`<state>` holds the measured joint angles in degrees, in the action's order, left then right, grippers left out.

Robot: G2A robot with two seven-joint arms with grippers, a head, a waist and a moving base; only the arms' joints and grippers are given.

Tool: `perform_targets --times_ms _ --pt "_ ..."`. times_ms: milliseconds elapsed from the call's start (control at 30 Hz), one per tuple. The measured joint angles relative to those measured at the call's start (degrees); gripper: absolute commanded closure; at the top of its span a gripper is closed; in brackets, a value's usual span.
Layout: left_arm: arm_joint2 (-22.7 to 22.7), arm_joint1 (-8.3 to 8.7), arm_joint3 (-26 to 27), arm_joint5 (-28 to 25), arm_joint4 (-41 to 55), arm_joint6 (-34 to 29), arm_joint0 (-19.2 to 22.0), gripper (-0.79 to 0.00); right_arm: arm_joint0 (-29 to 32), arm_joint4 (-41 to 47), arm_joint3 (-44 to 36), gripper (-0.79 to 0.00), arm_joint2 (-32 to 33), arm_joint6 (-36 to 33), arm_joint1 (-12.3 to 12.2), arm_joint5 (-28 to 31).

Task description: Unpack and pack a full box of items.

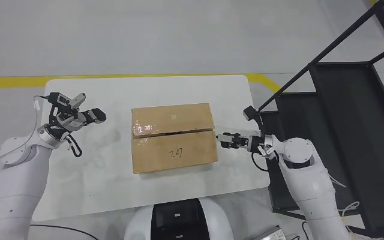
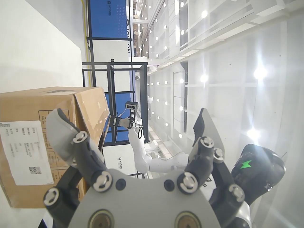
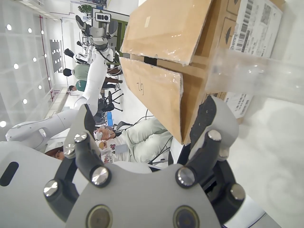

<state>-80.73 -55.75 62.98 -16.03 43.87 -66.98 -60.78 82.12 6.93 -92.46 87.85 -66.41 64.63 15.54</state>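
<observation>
A closed cardboard box (image 1: pixel 174 138) with a number handwritten on its near flap sits in the middle of the white table (image 1: pixel 90 180). A narrow gap runs between its two top flaps. My right gripper (image 1: pixel 221 138) is open at the box's right end, level with the near flap. In the right wrist view this gripper (image 3: pixel 146 110) has the near flap's corner (image 3: pixel 181 129) between its fingers, and a strip of clear tape (image 3: pixel 256 77) hangs off that end of the box (image 3: pixel 166 24). My left gripper (image 1: pixel 96 115) hovers open and empty, well left of the box (image 2: pixel 35 110).
A black metal rack (image 1: pixel 336 108) stands close against the table's right side, behind my right arm. Bare table surface lies to the left of the box and in front of it. People sit in the room beyond the table, away from the box.
</observation>
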Motion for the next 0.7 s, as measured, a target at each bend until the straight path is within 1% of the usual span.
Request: perform_targets --times_ms 133,300,400,533,700 --pt "0.1 -0.10 -0.4 0.5 0.4 -0.9 0.3 -0.785 -1.3 1.3 1.2 -0.785 -2.0 -0.8 0.0 1.3" --pt "0.2 -0.22 -1.0 0.7 0.1 -1.1 0.8 -0.785 -3.2 1.2 3.1 -0.785 -4.5 0.0 0.0 2.2" --pt "0.2 -0.27 -1.2 0.8 0.0 -1.3 1.0 -0.785 -4.4 2.7 4.4 -0.785 -5.7 -0.2 0.1 3.4" --pt "-0.1 -0.24 -1.2 1.3 -0.1 -1.9 1.1 -0.785 -5.0 9.4 5.1 -0.785 -5.8 -3.9 -0.1 5.2" --pt "-0.5 -0.19 -1.1 1.8 0.2 -2.6 1.0 -0.785 -5.4 18.3 6.0 -0.785 -5.2 -10.0 -0.4 5.7"
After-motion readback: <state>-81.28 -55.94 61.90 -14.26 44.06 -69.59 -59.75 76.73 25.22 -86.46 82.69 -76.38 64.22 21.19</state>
